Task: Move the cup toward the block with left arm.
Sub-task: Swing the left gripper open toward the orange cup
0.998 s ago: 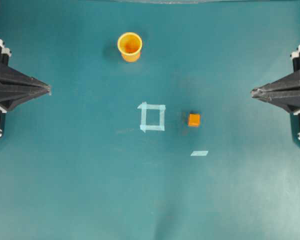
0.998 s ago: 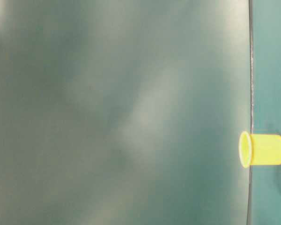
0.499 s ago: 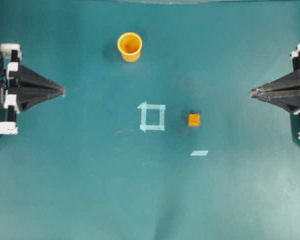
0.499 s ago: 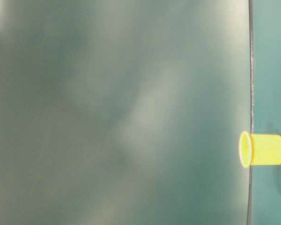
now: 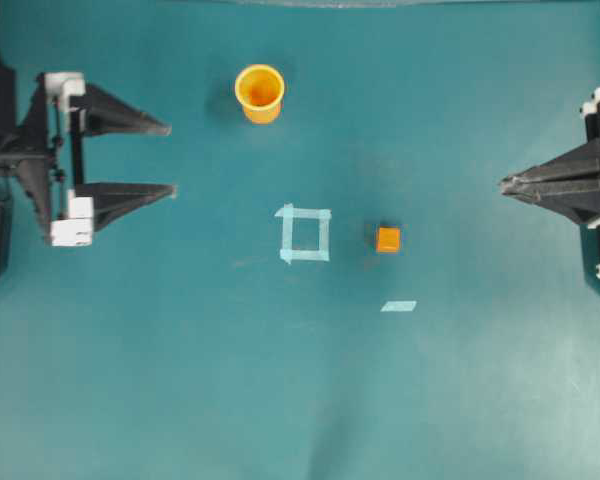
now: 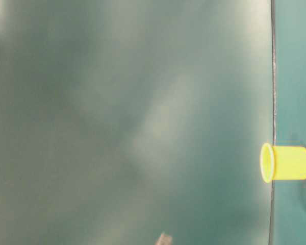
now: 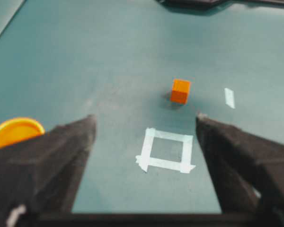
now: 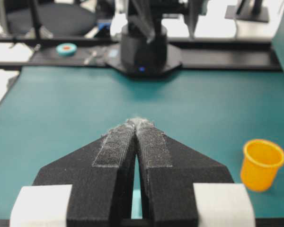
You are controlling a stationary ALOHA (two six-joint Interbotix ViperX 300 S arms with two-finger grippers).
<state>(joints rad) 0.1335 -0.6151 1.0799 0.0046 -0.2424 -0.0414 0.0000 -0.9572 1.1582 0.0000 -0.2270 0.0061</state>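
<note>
The yellow-orange cup (image 5: 260,93) stands upright at the back of the teal table; it also shows in the table-level view (image 6: 287,163), the left wrist view (image 7: 16,132) and the right wrist view (image 8: 262,164). The small orange block (image 5: 387,240) sits right of centre, and the left wrist view (image 7: 180,91) shows it too. My left gripper (image 5: 170,158) is open and empty at the left, well apart from the cup. My right gripper (image 5: 504,184) is shut and empty at the right edge.
A pale tape square outline (image 5: 305,234) lies at the table's middle, just left of the block. A pale tape strip (image 5: 399,306) lies in front of the block. The left arm's black base (image 8: 143,47) stands at the far table edge in the right wrist view.
My left gripper has moved right, out over the table, and its jaws have opened from shut to wide. The cup, the block and the right gripper have not moved.
</note>
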